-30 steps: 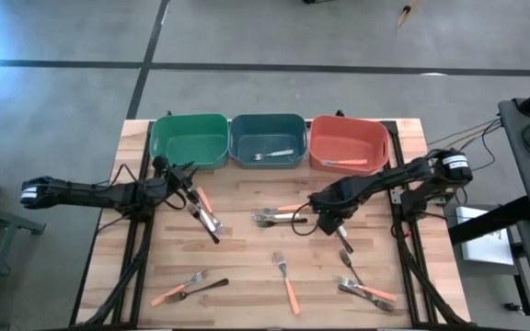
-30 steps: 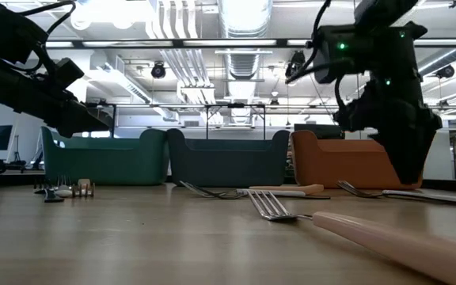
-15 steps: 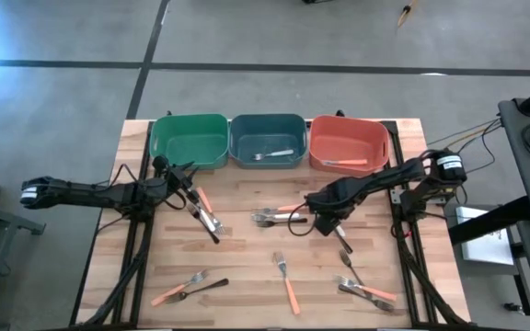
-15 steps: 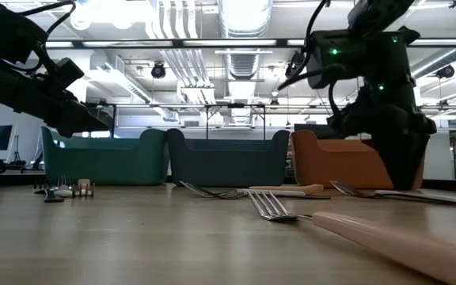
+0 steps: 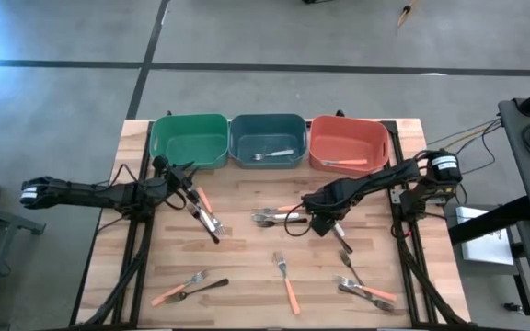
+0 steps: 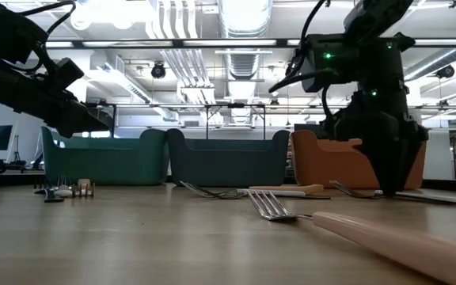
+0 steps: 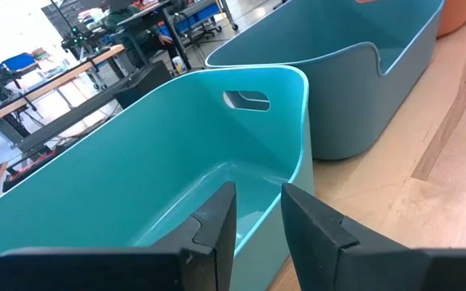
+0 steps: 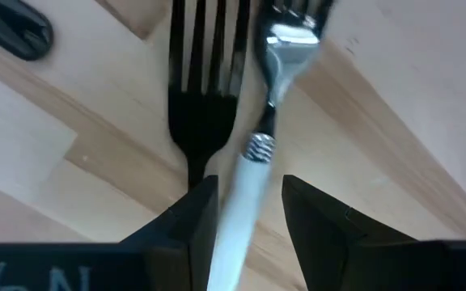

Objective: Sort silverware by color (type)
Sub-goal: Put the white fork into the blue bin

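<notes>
While your right hand (image 5: 321,221) sits low over the middle of the bench (image 5: 247,257), its fingers (image 8: 186,218) stand slightly apart around a pale-handled fork (image 8: 249,186), with a black fork (image 8: 204,89) just beside it. Your left hand (image 5: 190,177) hovers near the green bin (image 5: 189,140), fingers narrowly parted and holding nothing. More silverware lies scattered: an orange-handled fork (image 5: 288,284) near the front, one silver fork (image 5: 274,154) in the blue bin (image 5: 267,138).

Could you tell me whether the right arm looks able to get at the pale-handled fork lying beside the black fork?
Probably yes: the right gripper hangs directly over the pale-handled fork, fingers open astride its handle. The black fork lies close alongside and could get caught too.
</notes>
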You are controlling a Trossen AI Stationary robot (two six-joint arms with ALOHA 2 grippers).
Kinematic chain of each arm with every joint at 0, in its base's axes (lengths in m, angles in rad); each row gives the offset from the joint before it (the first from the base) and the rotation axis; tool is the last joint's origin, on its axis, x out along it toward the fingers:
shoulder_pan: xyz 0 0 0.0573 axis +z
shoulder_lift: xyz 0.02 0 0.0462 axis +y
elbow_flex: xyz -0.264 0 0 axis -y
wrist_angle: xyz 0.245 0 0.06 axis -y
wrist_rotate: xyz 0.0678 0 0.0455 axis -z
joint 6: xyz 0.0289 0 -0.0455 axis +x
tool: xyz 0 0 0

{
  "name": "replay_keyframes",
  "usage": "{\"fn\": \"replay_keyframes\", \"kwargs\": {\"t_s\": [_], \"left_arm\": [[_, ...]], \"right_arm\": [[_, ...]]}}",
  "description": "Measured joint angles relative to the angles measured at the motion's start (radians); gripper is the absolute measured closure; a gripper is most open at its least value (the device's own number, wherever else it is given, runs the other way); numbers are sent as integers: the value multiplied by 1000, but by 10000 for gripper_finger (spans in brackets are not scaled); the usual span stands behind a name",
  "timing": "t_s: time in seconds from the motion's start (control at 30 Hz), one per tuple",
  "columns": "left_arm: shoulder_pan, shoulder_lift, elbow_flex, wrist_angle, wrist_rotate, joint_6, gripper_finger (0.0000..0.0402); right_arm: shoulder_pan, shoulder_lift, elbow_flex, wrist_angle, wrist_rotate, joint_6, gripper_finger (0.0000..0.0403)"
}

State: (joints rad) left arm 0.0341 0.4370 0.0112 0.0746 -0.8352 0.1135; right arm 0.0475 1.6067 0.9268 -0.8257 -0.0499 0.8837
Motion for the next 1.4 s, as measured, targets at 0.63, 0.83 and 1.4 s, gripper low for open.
{"fn": "replay_keyframes", "kwargs": {"t_s": [0.63,0.83,1.4], "left_arm": [[0,1,0,0,0,0,317],[0,1,0,0,0,0,317],[0,1,0,0,0,0,317]], "right_arm": [[-22,17,0,37,-10,-65,369],[-45,-33,-3,22,79,-55,369],[-133,-142,250,262,394,-410,369]]}}
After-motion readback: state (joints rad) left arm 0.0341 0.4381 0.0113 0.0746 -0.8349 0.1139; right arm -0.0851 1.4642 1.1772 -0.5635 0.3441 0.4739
